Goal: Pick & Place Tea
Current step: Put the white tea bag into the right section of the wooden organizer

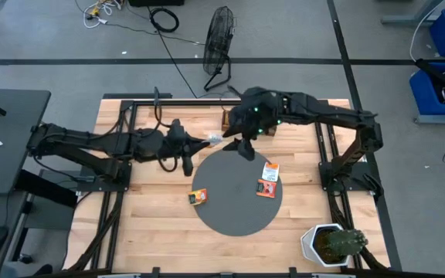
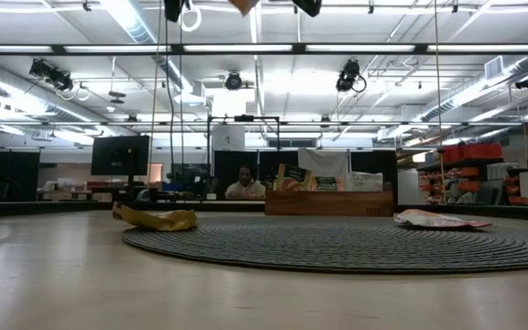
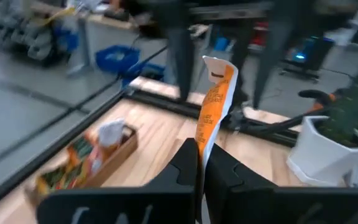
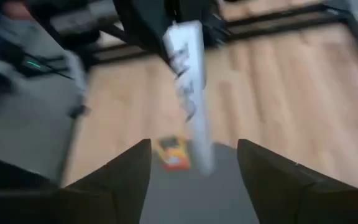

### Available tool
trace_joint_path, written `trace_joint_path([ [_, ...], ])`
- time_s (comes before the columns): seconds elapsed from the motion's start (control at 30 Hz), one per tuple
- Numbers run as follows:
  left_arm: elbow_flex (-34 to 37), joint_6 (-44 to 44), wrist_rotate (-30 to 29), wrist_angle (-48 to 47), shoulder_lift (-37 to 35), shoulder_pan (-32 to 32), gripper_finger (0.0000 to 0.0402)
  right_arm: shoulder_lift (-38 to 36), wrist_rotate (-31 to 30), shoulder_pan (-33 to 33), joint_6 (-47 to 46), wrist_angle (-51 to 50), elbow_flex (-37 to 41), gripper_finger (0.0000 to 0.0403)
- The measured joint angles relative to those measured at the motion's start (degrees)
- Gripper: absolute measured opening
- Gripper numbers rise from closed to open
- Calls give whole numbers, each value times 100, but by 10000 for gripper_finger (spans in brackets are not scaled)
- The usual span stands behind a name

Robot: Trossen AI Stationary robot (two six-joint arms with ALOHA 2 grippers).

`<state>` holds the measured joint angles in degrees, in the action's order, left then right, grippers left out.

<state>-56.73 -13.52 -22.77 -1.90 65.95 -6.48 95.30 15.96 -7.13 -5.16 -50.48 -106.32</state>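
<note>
Tea sachets (image 1: 267,180) lie on your round dark mat (image 1: 230,216): two overlapping near its right side and one orange sachet (image 1: 198,197) at its left edge. Your left gripper (image 3: 202,163), at centre-left of the high view, is clenched on a white-and-orange sachet (image 3: 215,99) standing upright between its fingers. Your right gripper (image 4: 194,163), just above the mat's top edge, has its fingers spread apart, with that sachet just beyond their tips. Upper centre, the wooden tray (image 1: 227,120) holds more packets.
</note>
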Motion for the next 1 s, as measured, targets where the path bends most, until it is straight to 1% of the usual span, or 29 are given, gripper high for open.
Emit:
trace_joint_path([
  [0.07, -2, 166, 10, 49, -2, -83, 7, 17, 412, -89, -103, 291, 0, 246],
  [0.2, -2, 189, -36, 50, 0, -165, 9, 32, 1097, -260, -412, 684, 0, 247],
  [0.27, -2, 187, -75, 60, 0, -166, 9, 29, 1377, -305, -523, 690, 0, 246],
  [0.37, -2, 181, -146, 138, 0, -141, 7, 32, 1626, -326, -541, 578, 0, 239],
  [0.53, -2, 173, -146, 150, 0, -76, 9, 32, 1771, -317, -598, 586, 0, 215],
  [0.63, -2, 76, -152, 145, 0, -25, 7, 32, 1740, -319, -594, 655, 0, 198],
  [0.83, -2, 68, -164, 141, 0, 33, 9, 39, 1150, -315, -284, 625, 0, 171],
  [1.0, -2, 68, -164, 130, 0, 33, 7, 138, 1033, -315, -139, 657, 2, 156],
])
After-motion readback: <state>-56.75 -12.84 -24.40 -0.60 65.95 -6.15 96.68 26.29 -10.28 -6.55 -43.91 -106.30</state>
